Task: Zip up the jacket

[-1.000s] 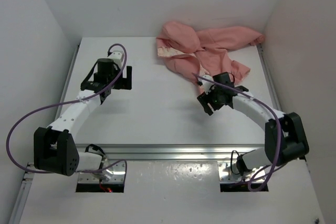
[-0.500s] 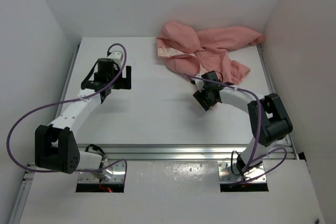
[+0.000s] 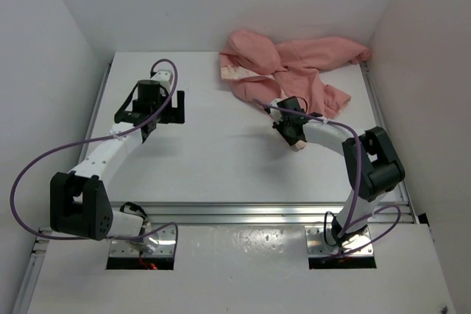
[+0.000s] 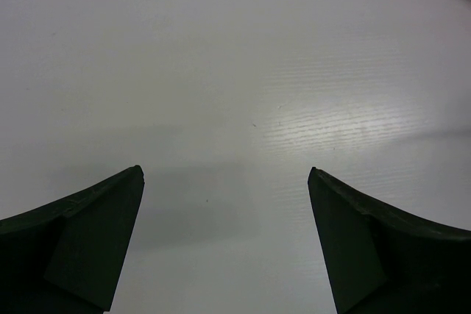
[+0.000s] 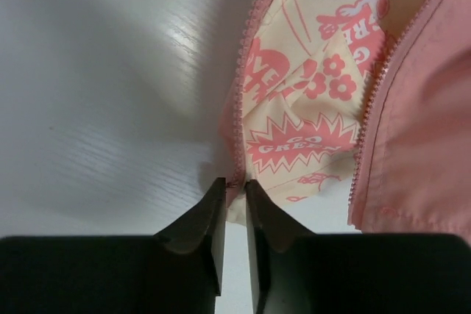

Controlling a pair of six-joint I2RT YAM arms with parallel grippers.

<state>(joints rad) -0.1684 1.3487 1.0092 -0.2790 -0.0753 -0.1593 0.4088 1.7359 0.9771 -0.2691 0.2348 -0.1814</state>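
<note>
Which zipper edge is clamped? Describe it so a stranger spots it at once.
On the white table, the only cloth is the salmon-pink jacket at the far right. At its near hem the right tool is shut on one zipper edge: the row of pink teeth bordering bare table. The other row lies free beyond the cream printed lining.

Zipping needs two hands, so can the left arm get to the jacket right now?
Probably yes: only bare table lies between the open left gripper and the jacket, though it would need a long stretch rightward.
</note>
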